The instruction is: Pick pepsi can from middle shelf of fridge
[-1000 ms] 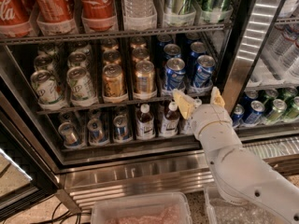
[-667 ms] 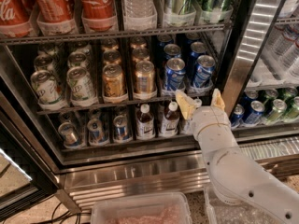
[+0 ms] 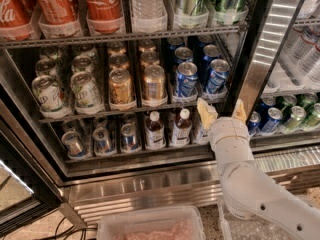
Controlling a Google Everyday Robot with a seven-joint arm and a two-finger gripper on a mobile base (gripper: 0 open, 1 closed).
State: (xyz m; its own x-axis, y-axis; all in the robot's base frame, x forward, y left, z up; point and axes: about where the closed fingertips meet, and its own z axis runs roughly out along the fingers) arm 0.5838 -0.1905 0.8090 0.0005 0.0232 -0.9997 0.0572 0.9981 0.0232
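The fridge stands open before me, with a black frame and a steel base. Its middle shelf holds rows of white-green, gold and blue cans. Two rows of blue pepsi cans stand at its right end; the front ones are the left pepsi can and the right pepsi can. My gripper is open, with tan fingers pointing up. It sits just below and in front of the right front pepsi can, touching nothing.
The top shelf holds red Coca-Cola cans and a water bottle. The bottom shelf holds small cans and white-capped bottles. A second cooler section at right holds blue and green cans. A clear tub lies on the floor below.
My gripper has shifted slightly right and down, below the right front pepsi can. The cans have not moved.
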